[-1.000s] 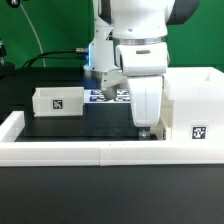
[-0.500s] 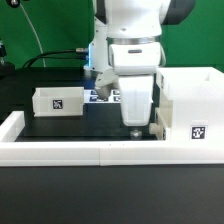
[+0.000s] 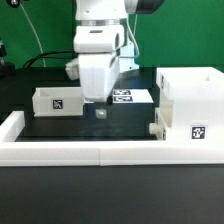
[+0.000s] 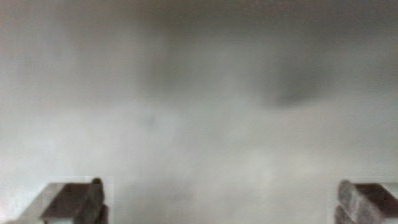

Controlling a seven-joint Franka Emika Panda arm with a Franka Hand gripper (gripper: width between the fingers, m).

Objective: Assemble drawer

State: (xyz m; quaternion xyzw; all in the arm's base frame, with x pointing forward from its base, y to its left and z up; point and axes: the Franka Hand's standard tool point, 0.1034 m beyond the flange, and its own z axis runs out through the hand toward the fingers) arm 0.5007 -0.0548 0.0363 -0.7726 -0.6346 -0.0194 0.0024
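The tall white box housing stands at the exterior view's right, with a tag on its front. A small knobbed white piece sits against its lower left side; I cannot tell how far it is in. A small white open-top tray with a tag stands at the left. My gripper hangs just right of that tray, low over the black table. In the wrist view the fingertips stand wide apart with nothing between them; the gripper is open. The rest of that view is a grey blur.
The marker board lies flat behind the gripper, between tray and housing. A long low white wall edges the table's front and left side. The arm's body rises above the tray's right end.
The arm has swung from beside the housing at the right across to the left, and now hangs next to the tray. The knobbed piece stays by the housing.
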